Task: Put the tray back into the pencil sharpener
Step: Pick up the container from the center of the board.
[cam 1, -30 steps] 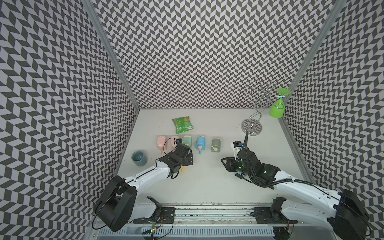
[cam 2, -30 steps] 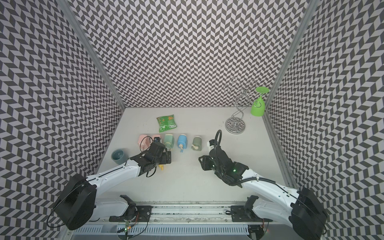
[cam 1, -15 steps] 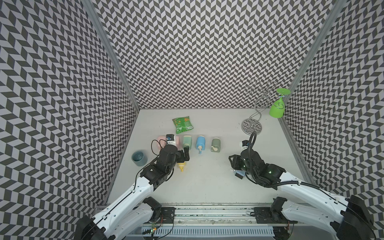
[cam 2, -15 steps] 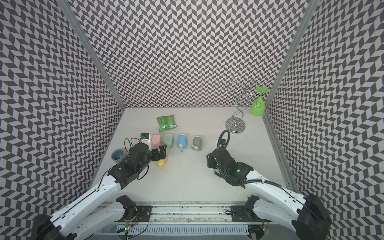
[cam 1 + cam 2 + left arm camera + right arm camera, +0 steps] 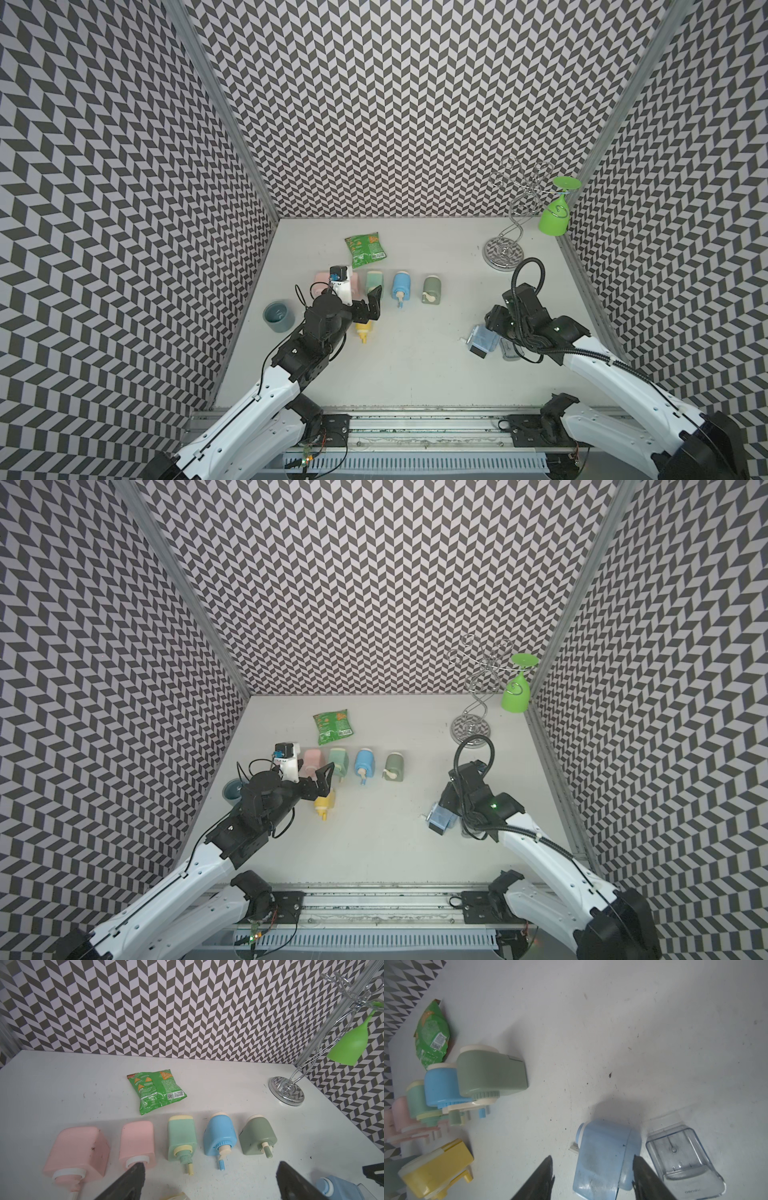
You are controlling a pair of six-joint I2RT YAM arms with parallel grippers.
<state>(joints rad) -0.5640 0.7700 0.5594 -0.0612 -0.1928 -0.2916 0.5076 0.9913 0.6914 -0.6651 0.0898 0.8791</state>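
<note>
Black-and-white chevron walls are seen on three sides of a white, speckled table [image 5: 415,370]. Near the right wall the pencil sharpener [image 5: 604,1157] is laid on its side: a pale blue, boxy body with rounded corners, smudged with grey, with a lighter ring and a small white stub at one end. Its tray [image 5: 683,1159] is laid flat on the table just beside it, on the side toward the right wall, with a thin strip of table showing between them. The tray is made of clear plastic, shallow and round-cornered, with faint lettering at one end. The right gripper [image 5: 592,1158] is held low over the sharpener with its jaws parted around the body; one finger is kept clear of it, while the other is set at its edge, and contact cannot be judged. The left gripper [image 5: 209,1164] is spread wide and empty above a yellow sharpener [image 5: 362,330], facing a row of pastel sharpeners [image 5: 220,1138]. A green snack bag [image 5: 365,249] is placed behind that row, a teal cup [image 5: 277,316] by the left wall, and a green glass [image 5: 553,216] is hung upside down on a wire stand [image 5: 504,253].
</note>
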